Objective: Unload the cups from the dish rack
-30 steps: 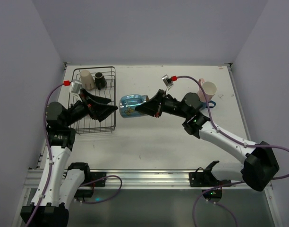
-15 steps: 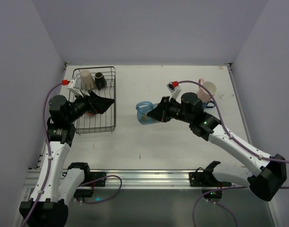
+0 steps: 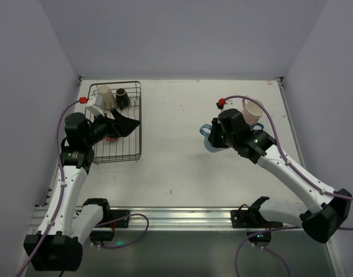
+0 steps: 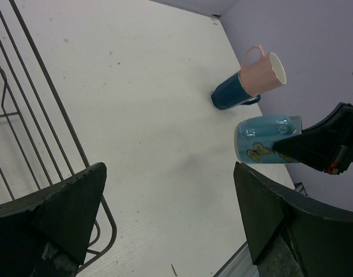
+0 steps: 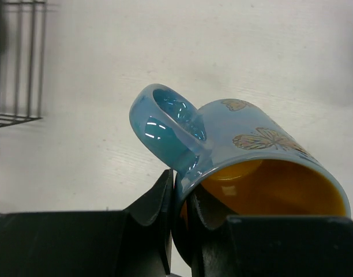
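Because my right gripper (image 5: 179, 213) pinches the glossy light blue butterfly-printed mug (image 5: 263, 156) by its rim beside the handle, it hangs tilted over the white table (image 3: 176, 167). It is near the pink mug (image 3: 253, 108) leaning on the dark blue mug (image 4: 228, 95), likely where unloaded cups gather. My left gripper (image 4: 168, 208) gapes wide and empty at the black wire dish rack (image 3: 136, 124), where the cream mug (image 3: 105, 97), black mug (image 3: 122, 98) and orange-red mug (image 3: 111, 137) remain.

White table (image 3: 182, 173), dish rack (image 3: 123, 149) far left, dark blue mug (image 4: 225, 97) far right
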Controlling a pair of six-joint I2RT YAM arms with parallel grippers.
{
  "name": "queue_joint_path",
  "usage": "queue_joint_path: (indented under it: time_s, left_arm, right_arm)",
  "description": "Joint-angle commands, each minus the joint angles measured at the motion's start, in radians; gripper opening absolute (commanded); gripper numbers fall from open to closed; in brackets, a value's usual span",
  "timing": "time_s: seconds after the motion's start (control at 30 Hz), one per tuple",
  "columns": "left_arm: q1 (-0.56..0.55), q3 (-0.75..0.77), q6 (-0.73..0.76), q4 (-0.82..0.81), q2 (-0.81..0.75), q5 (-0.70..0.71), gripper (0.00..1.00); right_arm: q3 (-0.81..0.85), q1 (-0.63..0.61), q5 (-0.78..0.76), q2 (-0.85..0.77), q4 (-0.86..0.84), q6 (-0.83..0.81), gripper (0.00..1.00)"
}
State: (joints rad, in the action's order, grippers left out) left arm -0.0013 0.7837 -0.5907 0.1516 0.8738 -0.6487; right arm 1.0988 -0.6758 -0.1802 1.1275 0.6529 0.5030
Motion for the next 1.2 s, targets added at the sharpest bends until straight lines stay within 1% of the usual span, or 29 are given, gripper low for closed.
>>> queue_joint_path:
  time_s: [0.0,0.13,0.2,0.23,0.3,0.33,0.43,0.53,0.77,0.9,0.93,0.97,1.07,1.17]
  left_arm:
    - [0.001,0.003,-0.004,-0.014,0.004,0.009,0.94]
    - [0.001,0.008,0.023,0.051,0.011,0.026,0.93]
    - [0.001,0.028,0.044,0.087,0.020,0.066,0.93]
    - [0.001,0.038,0.063,0.126,0.022,0.084,0.93]
    - [0.001,0.070,0.083,0.170,0.028,0.167,0.93]
    - [0.001,0.083,0.094,0.215,0.031,0.241,0.94]
    - [0.001,0.124,0.107,0.290,0.045,0.378,0.96]
    - [0.001,0.137,0.109,0.318,0.056,0.438,0.97]
    - [0.001,0.137,0.101,0.321,0.011,0.498,0.97]
    - [0.001,0.155,0.115,0.341,0.005,0.561,0.99]
    - [0.001,0.163,0.120,0.353,0.013,0.613,0.99]
    - [0.001,0.172,0.121,0.364,0.034,0.635,1.00]
    - [0.001,0.192,0.135,0.388,0.100,0.681,1.00]
    - [0.001,0.206,0.129,0.411,0.152,0.698,1.00]
  right_arm:
    - [0.117,0.012,-0.152,0.095,-0.036,-0.058,0.00]
    - [0.212,0.039,-0.196,0.228,-0.018,-0.084,0.00]
    - [0.288,0.068,-0.203,0.284,0.017,-0.093,0.00]
    - [0.309,0.079,-0.209,0.337,0.028,-0.099,0.00]
    - [0.367,0.110,-0.212,0.385,0.063,-0.103,0.00]
    - [0.400,0.120,-0.211,0.426,0.074,-0.104,0.00]
    - [0.443,0.143,-0.200,0.491,0.100,-0.126,0.00]
    - [0.476,0.166,-0.190,0.546,0.111,-0.139,0.00]
    - [0.512,0.209,-0.154,0.635,0.105,-0.167,0.00]
    - [0.507,0.235,-0.085,0.664,0.079,-0.172,0.00]
    - [0.501,0.240,-0.071,0.666,0.068,-0.173,0.00]
    - [0.503,0.246,-0.065,0.672,0.065,-0.172,0.00]
    - [0.506,0.257,-0.053,0.696,0.060,-0.175,0.00]
    - [0.500,0.265,-0.042,0.718,0.047,-0.179,0.00]
